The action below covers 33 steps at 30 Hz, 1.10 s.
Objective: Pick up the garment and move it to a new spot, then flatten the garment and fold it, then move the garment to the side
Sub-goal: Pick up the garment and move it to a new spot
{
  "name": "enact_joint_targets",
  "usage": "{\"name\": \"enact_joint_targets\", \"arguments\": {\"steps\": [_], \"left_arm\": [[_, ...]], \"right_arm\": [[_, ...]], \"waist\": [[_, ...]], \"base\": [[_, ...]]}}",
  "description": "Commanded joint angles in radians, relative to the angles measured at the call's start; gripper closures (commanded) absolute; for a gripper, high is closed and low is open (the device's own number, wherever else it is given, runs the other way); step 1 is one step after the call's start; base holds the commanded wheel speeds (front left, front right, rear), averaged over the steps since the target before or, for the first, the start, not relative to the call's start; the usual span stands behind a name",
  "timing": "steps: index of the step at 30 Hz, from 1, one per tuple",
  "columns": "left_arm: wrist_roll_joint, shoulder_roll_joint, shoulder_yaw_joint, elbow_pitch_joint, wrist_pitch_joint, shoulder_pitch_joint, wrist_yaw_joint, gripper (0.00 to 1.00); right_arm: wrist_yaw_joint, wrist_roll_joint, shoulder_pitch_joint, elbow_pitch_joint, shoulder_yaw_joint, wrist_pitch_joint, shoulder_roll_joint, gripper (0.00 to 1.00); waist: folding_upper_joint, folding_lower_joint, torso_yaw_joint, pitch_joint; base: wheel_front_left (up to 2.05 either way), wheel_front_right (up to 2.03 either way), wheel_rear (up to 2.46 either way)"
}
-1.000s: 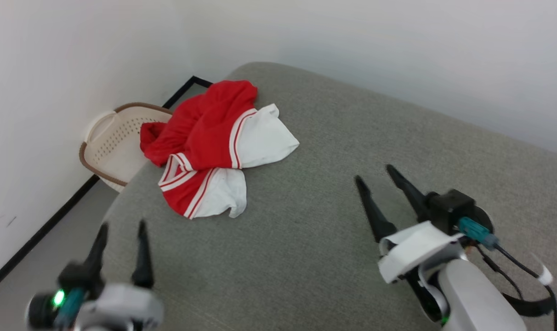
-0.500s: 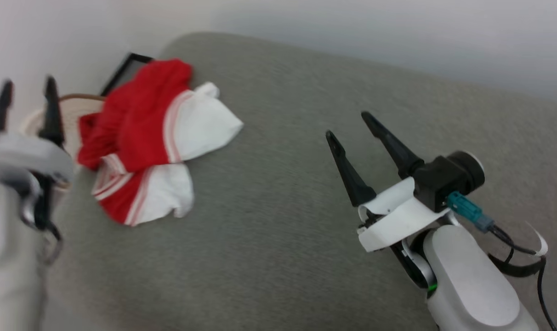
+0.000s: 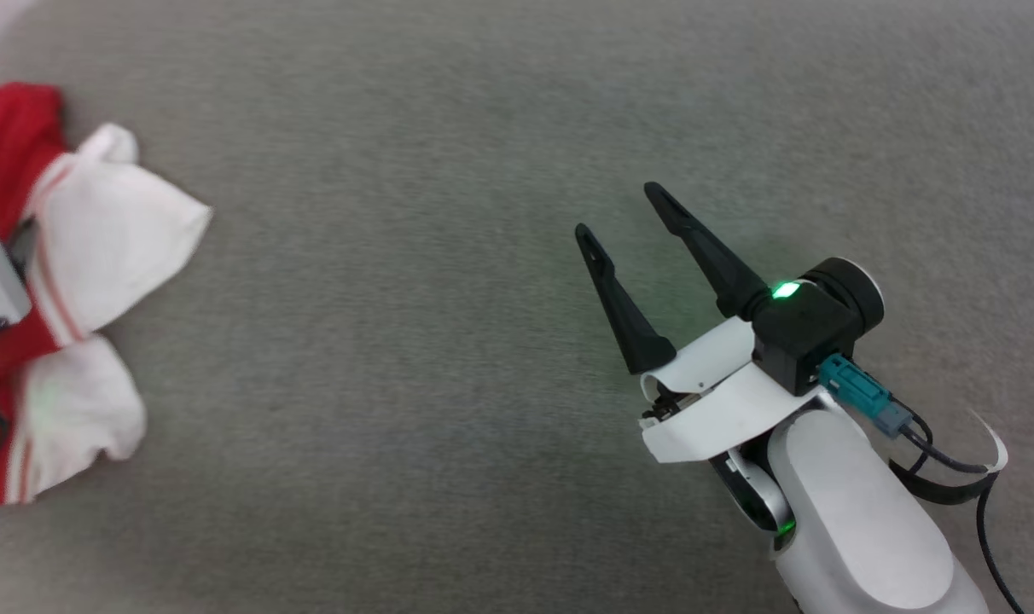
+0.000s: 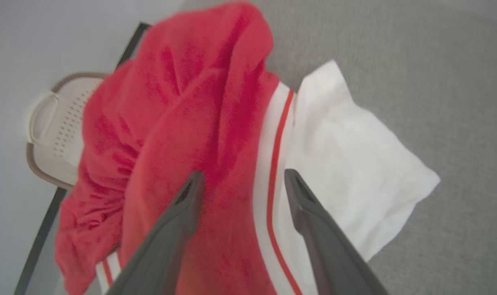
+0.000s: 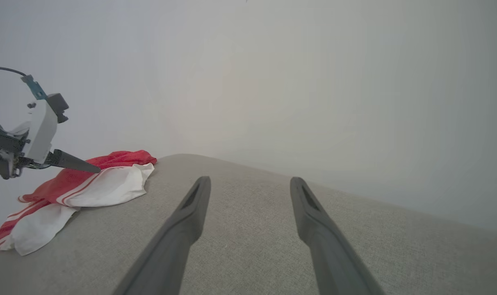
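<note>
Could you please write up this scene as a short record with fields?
garment: red and white, crumpled, lying near the edge of the grey upholstered surface
left gripper: open, poised over the garment, contact unclear, nothing held
right gripper: open, over bare surface, well apart from the garment
pale perforated basket: off the surface's edge, beyond the garment
task state: garment not yet picked up

- garment (image 4: 199,123): soft matt cloth; the red part is finely textured, the white panels smoother.
- grey upholstered surface (image 3: 449,341): coarse woven fabric, matt.
- basket (image 4: 64,127): smooth perforated plastic.
- right claw (image 3: 616,209): dark matt plastic.
- forearm shell (image 3: 858,512): smooth, glossy white plastic.
</note>
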Motion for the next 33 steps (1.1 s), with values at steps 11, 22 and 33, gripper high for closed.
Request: {"name": "enact_joint_targets", "arguments": {"steps": [11, 22, 33], "left_arm": [[-0.164, 0.021, -0.044, 0.089, 0.309, 0.030, 0.002, 0.00], [-0.275, -0.048, -0.086, 0.057, 0.290, 0.076, -0.004, 0.90], [-0.279, 0.075, -0.178, -0.051, 0.081, 0.033, 0.000, 1.00]], "right_arm": [[0.001, -0.025, -0.022, -0.048, 0.028, -0.001, 0.005, 0.00], [0.001, -0.042, -0.034, -0.066, 0.039, -0.001, -0.005, 0.00], [0.001, 0.013, 0.012, -0.044, 0.039, -0.001, 0.004, 0.00]], "waist": [[0.0000, 0.0000, -0.111, 0.116], [0.0000, 0.0000, -0.100, 0.123], [0.0000, 0.0000, -0.068, -0.024]], "base": [[0.00, 0.00, 0.00], [0.00, 0.00, 0.00], [0.00, 0.00, 0.00]]}}
